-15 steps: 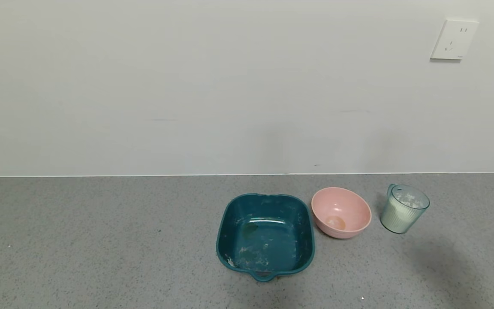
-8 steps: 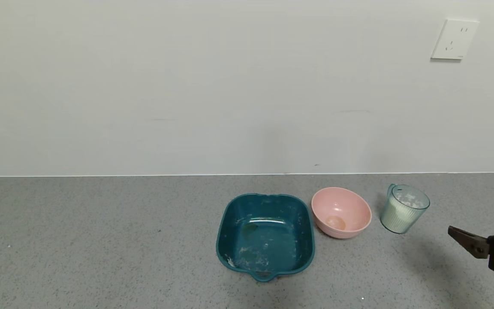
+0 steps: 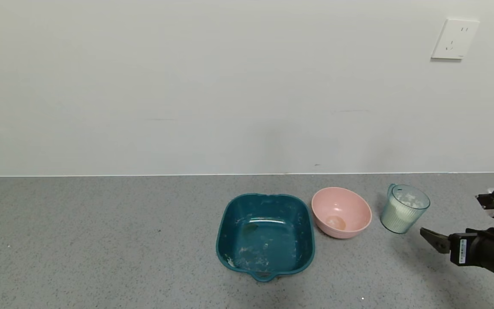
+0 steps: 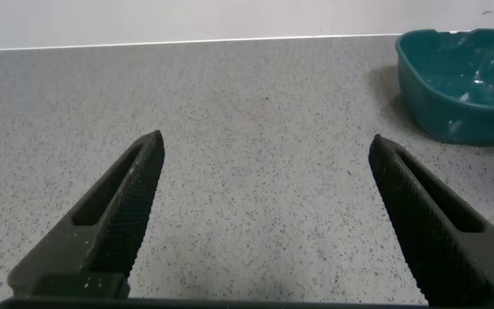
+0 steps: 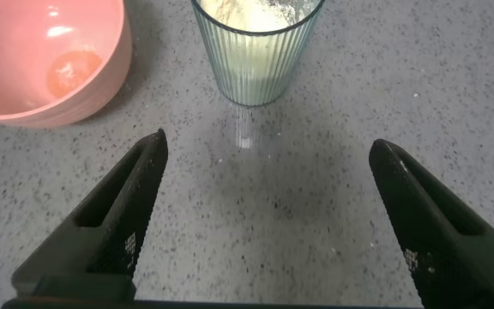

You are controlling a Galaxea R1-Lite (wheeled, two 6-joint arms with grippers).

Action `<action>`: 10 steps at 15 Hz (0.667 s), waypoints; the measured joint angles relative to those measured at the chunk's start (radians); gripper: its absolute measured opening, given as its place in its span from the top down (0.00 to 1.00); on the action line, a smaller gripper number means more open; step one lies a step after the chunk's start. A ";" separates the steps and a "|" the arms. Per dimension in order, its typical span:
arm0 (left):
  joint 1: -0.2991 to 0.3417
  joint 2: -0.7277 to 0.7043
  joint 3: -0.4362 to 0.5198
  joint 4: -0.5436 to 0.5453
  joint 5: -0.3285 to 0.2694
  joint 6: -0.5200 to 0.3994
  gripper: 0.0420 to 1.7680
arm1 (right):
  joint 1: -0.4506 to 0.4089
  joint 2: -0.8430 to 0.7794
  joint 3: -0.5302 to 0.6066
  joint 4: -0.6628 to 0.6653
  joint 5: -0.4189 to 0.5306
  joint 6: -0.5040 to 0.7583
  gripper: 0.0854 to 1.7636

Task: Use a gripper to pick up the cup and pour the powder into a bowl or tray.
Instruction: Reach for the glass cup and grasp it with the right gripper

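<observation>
The pale blue-green ribbed cup point(image 3: 403, 209) stands upright on the grey counter, right of the pink bowl point(image 3: 341, 211). White powder point(image 3: 401, 210) fills most of the cup. My right gripper point(image 3: 433, 240) is open and empty, low over the counter, a short way right of and nearer than the cup. In the right wrist view the cup point(image 5: 256, 47) stands ahead of the open gripper point(image 5: 268, 150), apart from it, with the pink bowl point(image 5: 45, 60) beside it. My left gripper point(image 4: 268, 150) is open and empty over bare counter, out of the head view.
A dark teal square tray point(image 3: 265, 236) with powder traces sits left of the pink bowl, touching or nearly touching it; its corner shows in the left wrist view point(image 4: 466, 94). A white wall with a socket point(image 3: 453, 39) rises behind the counter.
My right gripper has come into view from the right edge and moved left toward the cup, staying open. The cup, bowl and tray have not moved.
</observation>
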 joint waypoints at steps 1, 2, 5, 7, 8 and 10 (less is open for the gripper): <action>0.000 0.000 0.000 0.000 0.000 0.000 0.03 | 0.002 0.040 0.005 -0.053 0.000 0.001 0.03; 0.000 0.000 0.000 0.000 0.000 0.000 0.03 | 0.005 0.077 0.011 -0.104 0.003 0.003 0.03; 0.000 0.000 0.000 0.000 0.000 0.000 0.03 | 0.011 0.183 0.021 -0.222 0.008 0.003 0.03; 0.000 0.000 0.000 0.000 0.000 0.000 0.03 | 0.013 0.249 0.022 -0.291 0.009 0.003 0.03; 0.000 0.000 0.000 0.000 0.000 0.000 0.03 | 0.013 0.280 0.022 -0.321 0.009 0.002 0.03; 0.000 0.000 0.000 0.000 0.000 0.000 0.03 | 0.013 0.349 0.020 -0.419 0.008 0.001 0.03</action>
